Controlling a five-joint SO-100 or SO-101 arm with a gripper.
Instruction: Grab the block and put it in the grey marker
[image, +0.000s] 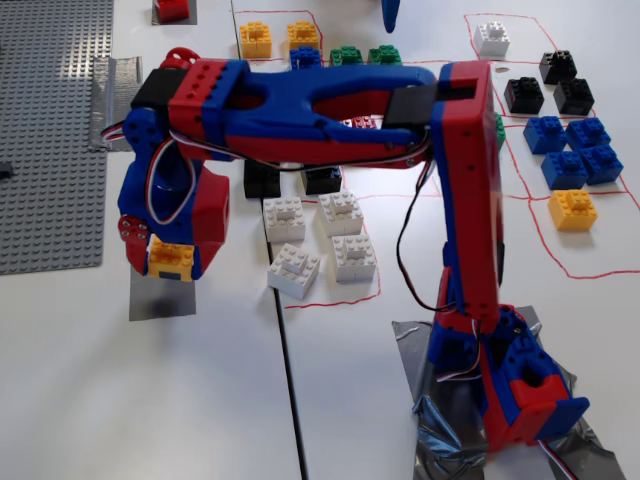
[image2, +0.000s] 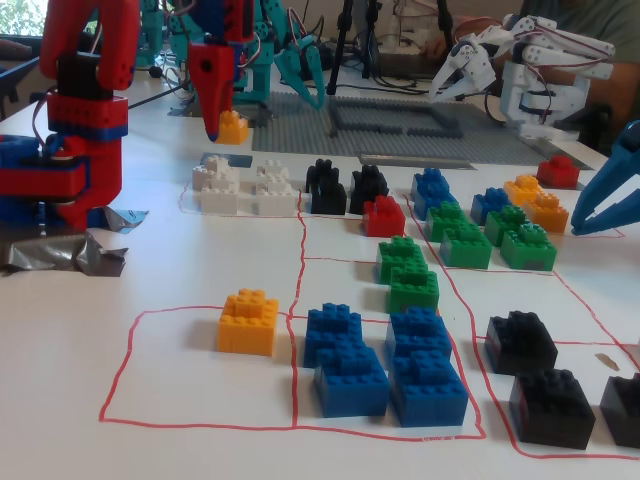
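Red marker lines on the white table (image: 200, 400) box off compartments: in a fixed view, a cell at centre holds four white bricks (image: 318, 240) with two black bricks (image: 262, 180) at its top edge, a cell at the right holds four blue bricks (image: 572, 150) and the cell next to it one orange brick (image: 572, 210), and cells along the top hold orange, blue, green, black and white bricks, several cut off by the arm (image: 330, 105) lying across them. The gripper (image: 165, 258), at the left of this view, pinches the block (image: 172, 258) between its red fingers, directly above the grey marker (image: 162, 298); whether the block touches the patch cannot be told, since its underside is hidden. In the other fixed view the gripper (image2: 222, 125) sits at upper left with the block (image2: 234, 127) at its tip, and the marker (image2: 228, 161) is only a thin dark sliver behind the white bricks (image2: 240, 186). The studded grey baseplate (image: 50, 140) fills the upper left and runs off the frame edge. Crumpled silver tape (image: 440, 420) surrounds the arm's base at lower right. Bare table lies open below and left of the marker, and a dark seam (image: 290, 390) runs down just right of it.
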